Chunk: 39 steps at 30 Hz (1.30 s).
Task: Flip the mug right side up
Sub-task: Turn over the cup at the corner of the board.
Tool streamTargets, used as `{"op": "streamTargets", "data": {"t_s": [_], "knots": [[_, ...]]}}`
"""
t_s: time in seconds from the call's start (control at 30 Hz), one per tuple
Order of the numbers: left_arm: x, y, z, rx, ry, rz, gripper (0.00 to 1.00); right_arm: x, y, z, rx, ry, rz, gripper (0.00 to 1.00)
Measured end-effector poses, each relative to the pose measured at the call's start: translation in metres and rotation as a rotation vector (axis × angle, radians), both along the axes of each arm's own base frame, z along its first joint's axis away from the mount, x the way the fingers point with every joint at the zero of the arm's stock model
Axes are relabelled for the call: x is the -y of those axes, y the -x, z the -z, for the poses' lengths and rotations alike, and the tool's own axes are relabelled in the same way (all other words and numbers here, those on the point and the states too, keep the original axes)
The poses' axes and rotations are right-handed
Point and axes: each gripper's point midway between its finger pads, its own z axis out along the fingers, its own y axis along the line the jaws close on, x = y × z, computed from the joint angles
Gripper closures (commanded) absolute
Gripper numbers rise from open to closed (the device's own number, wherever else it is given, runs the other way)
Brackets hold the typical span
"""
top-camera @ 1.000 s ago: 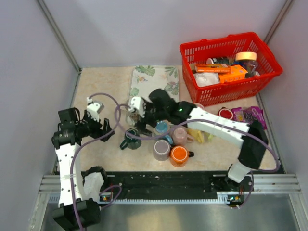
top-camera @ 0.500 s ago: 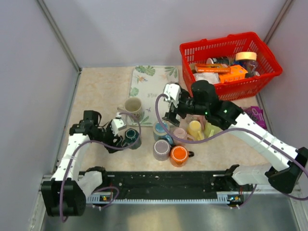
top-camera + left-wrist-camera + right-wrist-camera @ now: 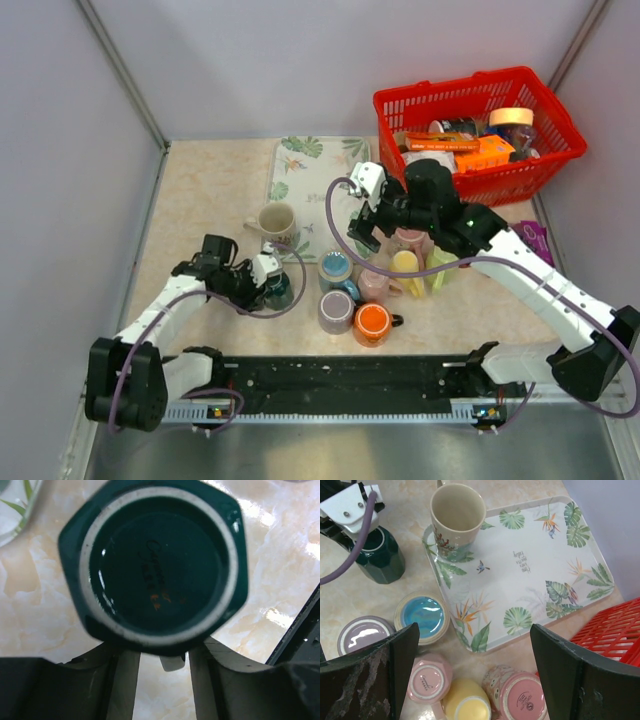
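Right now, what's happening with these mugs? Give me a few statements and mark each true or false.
1. The green mug stands upside down. True.
2. The cream mug lies on its side. False: it stands upright on the corner of the tray.
3. The right gripper holds a mug. False: it is open and empty.
4. The basket is red. True.
5. The left gripper is at the green mug. True.
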Motion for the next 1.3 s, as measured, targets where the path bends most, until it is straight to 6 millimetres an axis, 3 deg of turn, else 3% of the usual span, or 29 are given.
{"op": "streamTargets", "data": {"t_s": [0.13,0.23,0.4,0.5,0.6,0.83,0.93,1.07,1.3], "knots": [[-0.001,0.002,0.013,-0.050,-0.028,0.009,0.75,-0.002,-0.001,0.003,-0.006,0.004,-0.002,0.09],[-0.004,0.005,0.014,-0.058,-0.045,0.026,0.82,-0.002,-0.002,0.005,-0.009,0.007,-0.002,0.10],[-0.010,0.015,0.006,-0.079,-0.079,0.049,1.00,-0.004,0.001,0.005,-0.016,0.002,-0.022,0.12],[-0.010,0.023,-0.008,-0.091,-0.076,0.055,1.00,-0.006,0.004,0.005,-0.019,0.001,-0.042,0.13],[-0.005,0.024,-0.033,-0.085,-0.039,0.043,1.00,-0.006,0.004,0.005,-0.006,0.010,-0.054,0.15],[0.033,0.000,-0.137,-0.029,0.203,-0.040,1.00,-0.006,0.006,-0.001,0.049,0.014,-0.096,0.19],[0.047,-0.004,-0.169,-0.066,0.303,-0.076,1.00,-0.005,0.009,-0.007,0.117,-0.004,-0.117,0.18],[0.065,-0.014,-0.198,-0.187,0.411,-0.126,1.00,-0.006,0.015,-0.020,0.275,-0.038,-0.160,0.18],[0.096,-0.040,-0.238,-0.494,0.653,-0.200,1.00,-0.036,0.032,-0.041,0.551,-0.074,-0.282,0.22]]}}
